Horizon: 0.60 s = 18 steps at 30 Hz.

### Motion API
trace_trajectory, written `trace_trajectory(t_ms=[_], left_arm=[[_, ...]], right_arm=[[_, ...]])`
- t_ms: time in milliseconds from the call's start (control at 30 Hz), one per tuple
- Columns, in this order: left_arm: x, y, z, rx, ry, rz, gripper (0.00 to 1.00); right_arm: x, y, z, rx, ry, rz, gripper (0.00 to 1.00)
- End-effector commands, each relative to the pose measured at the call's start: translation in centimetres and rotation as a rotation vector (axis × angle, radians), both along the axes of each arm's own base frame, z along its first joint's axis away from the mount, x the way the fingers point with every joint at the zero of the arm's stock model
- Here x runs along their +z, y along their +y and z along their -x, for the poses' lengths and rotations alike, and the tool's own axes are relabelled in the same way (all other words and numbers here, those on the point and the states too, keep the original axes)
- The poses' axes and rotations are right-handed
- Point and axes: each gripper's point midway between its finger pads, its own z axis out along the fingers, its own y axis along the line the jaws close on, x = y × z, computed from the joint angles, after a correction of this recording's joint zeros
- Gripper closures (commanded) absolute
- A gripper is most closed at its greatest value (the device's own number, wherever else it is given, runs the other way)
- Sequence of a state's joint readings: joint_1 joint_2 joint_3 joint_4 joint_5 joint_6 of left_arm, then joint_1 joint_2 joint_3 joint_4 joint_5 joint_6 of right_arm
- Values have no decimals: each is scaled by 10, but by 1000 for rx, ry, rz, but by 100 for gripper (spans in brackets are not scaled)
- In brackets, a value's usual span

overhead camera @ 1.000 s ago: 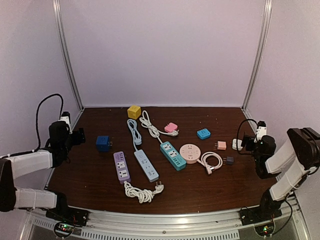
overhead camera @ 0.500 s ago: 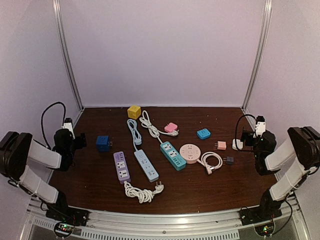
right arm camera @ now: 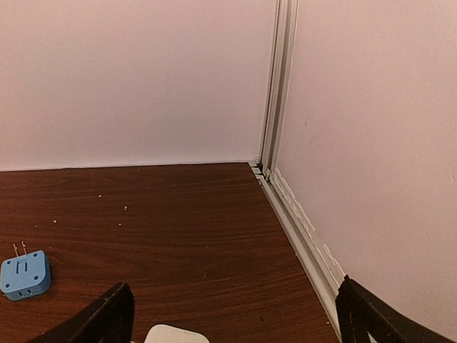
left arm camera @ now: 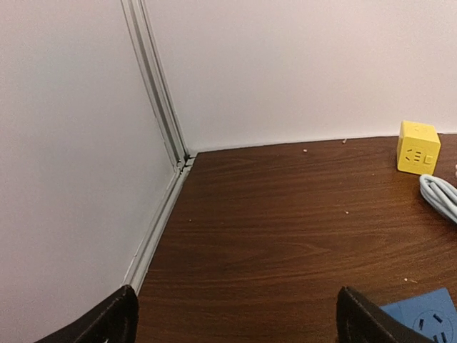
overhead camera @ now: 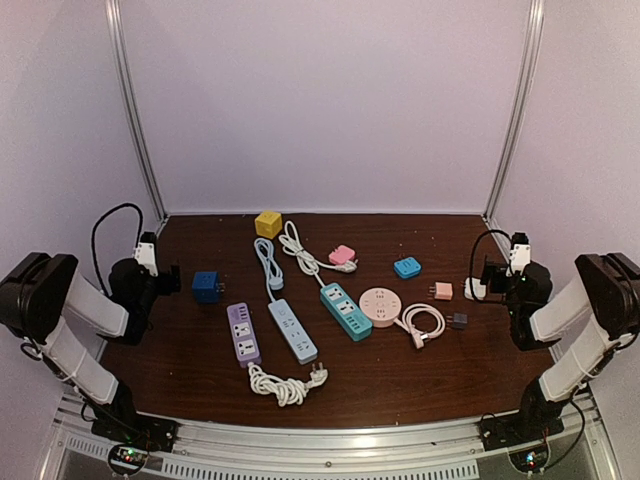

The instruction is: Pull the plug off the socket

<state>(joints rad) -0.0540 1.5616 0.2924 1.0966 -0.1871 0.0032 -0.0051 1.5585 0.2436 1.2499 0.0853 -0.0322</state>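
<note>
Several sockets lie on the dark wooden table [overhead camera: 400,375]. A pink socket [overhead camera: 341,254] at the back centre has a white plug [overhead camera: 349,267] against it, on the white cable of the teal power strip [overhead camera: 346,311]; I cannot tell how deep the plug sits. My left gripper [overhead camera: 167,274] is open and empty at the left edge, just left of a blue cube socket [overhead camera: 206,286]. My right gripper [overhead camera: 487,281] is open and empty at the right edge, by a white adapter [overhead camera: 473,290]. In the left wrist view the gripper [left arm camera: 239,323] frames bare table; in the right one the white adapter's edge shows between the fingers.
A purple strip [overhead camera: 243,334], a light blue strip [overhead camera: 292,330], a round pink socket [overhead camera: 380,306], a yellow cube [overhead camera: 267,223], a blue adapter [overhead camera: 407,267], a pink adapter [overhead camera: 442,291] and a grey adapter [overhead camera: 457,320] lie around. Walls and metal posts [left arm camera: 161,107] close the sides.
My left arm has folded and its gripper has moved right, closer to the blue cube socket. My right gripper has shifted only slightly. Nothing on the table moved.
</note>
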Motion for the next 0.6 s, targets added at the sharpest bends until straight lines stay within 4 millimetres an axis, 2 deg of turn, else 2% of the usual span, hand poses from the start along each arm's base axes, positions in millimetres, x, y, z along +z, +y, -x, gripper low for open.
trace_trajectory(t_ms=[0,567], left_arm=[[11,-7,-8,-39,-32,-20,2],[11,-7,-8,-41,-32,-21,2]], right_arm=[[6,4,-4,17,-14,8,0],[6,5,-5,22,-13,7,0]])
